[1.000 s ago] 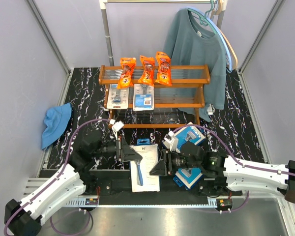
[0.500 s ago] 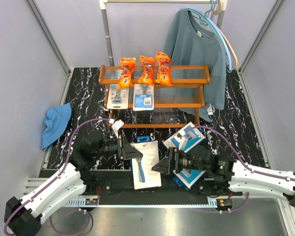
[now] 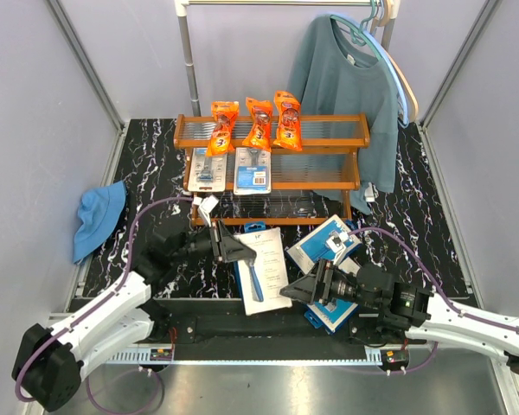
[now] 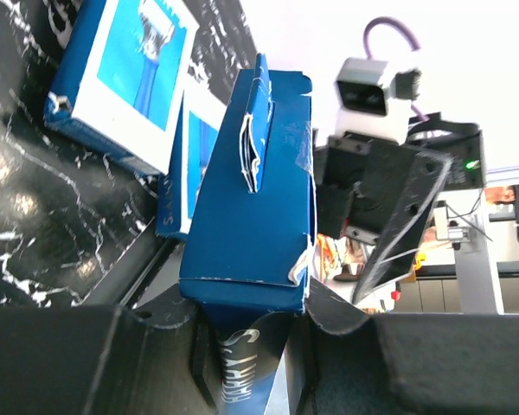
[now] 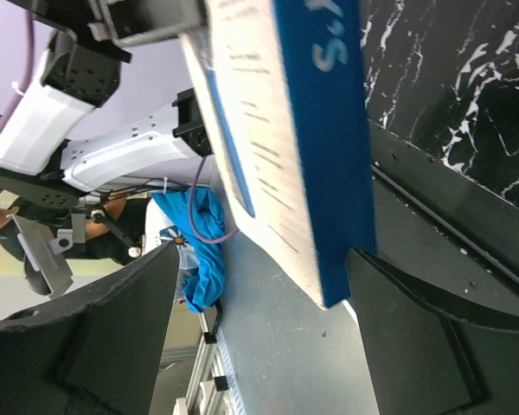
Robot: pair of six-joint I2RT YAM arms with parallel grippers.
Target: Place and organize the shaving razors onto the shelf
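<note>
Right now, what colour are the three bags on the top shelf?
The bags are orange, clearest in the top view.

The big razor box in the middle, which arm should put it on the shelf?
Left. The left end effector is shut on the big razor box and sits closer to the shelf. The right end effector is open, holds nothing, and is farther from it.

Orange bags (image 3: 259,125): digit "3"; blue box (image 5: 320,130) edge: letter "S"
</note>
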